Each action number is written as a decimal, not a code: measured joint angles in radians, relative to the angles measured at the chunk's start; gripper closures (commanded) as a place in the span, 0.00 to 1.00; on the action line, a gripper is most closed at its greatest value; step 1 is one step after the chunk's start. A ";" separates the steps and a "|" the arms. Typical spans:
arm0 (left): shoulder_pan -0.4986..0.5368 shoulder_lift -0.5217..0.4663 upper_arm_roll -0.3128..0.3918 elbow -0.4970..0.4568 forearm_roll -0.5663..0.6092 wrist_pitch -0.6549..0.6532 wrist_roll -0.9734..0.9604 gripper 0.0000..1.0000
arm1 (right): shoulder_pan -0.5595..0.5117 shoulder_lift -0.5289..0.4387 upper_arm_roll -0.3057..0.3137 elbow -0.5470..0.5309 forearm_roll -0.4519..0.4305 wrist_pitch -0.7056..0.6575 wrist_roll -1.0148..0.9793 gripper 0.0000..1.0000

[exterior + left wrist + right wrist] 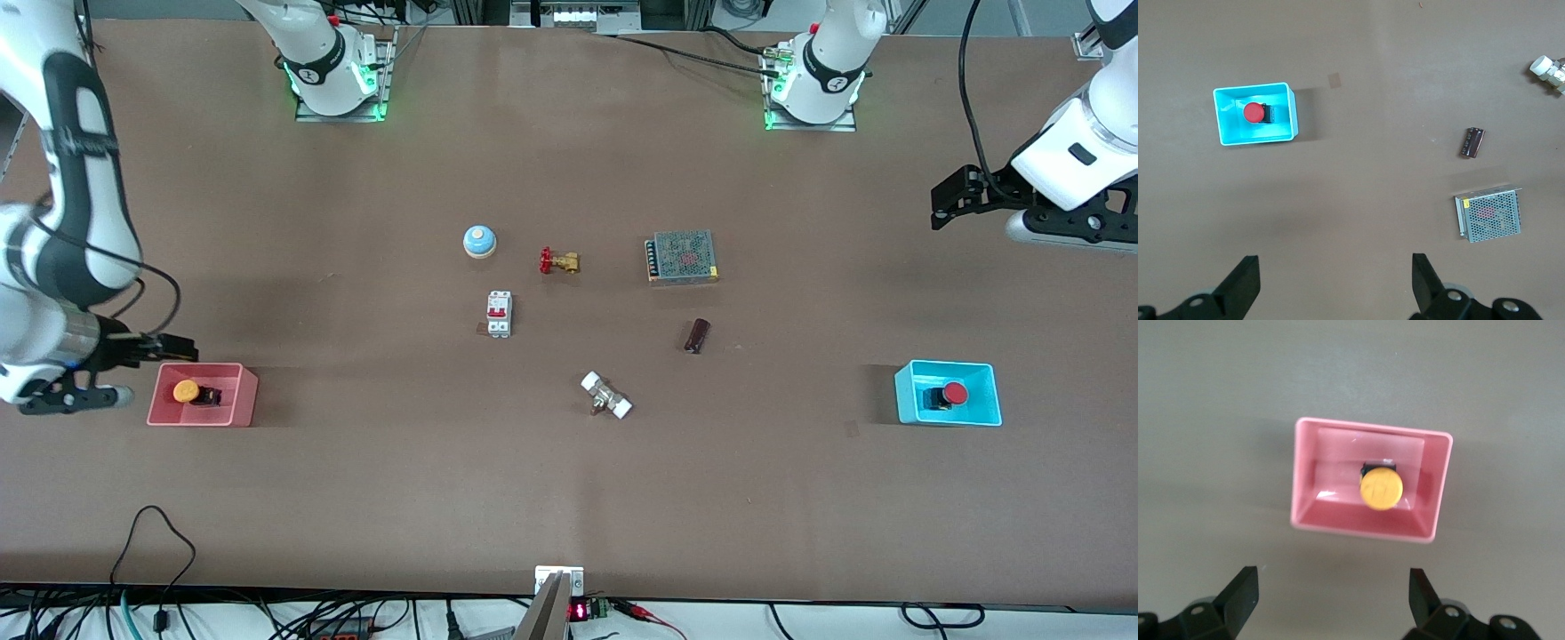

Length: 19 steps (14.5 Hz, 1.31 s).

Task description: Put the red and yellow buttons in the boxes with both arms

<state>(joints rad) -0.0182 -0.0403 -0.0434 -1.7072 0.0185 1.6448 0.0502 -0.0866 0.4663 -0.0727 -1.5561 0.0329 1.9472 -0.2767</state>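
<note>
already placed: yellow button (187, 391) in pink box (242, 394), lower left of frame, beside spread right gripper (133, 356); red button (954, 393) in cyan box (989, 396), lower right, below spread left gripper (942, 203).

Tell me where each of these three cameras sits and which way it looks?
Front view: high across the table, facing both arms; shows the right gripper by the pink box and the left gripper in the air.
Left wrist view: on the left arm, looking down at the cyan box with the red button; open jaws show.
Right wrist view: on the right arm, looking down at the pink box holding the yellow button; open jaws show.
Shared: both boxes also appear in front.
</note>
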 measured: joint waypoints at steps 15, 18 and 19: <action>0.000 0.000 0.000 0.000 0.000 -0.011 0.005 0.00 | 0.039 -0.424 0.073 -0.065 -0.045 -0.400 0.067 0.00; 0.000 0.000 0.000 0.002 0.000 -0.016 0.005 0.00 | 0.039 -0.420 0.073 -0.070 -0.045 -0.398 0.067 0.00; 0.000 0.000 0.000 0.003 0.000 -0.018 0.005 0.00 | 0.039 -0.418 0.073 -0.070 -0.045 -0.393 0.067 0.00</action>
<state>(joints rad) -0.0183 -0.0407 -0.0439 -1.7039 0.0184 1.6269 0.0548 -0.0475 0.0481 0.0006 -1.6263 -0.0118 1.5544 -0.2101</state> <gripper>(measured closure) 0.000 0.000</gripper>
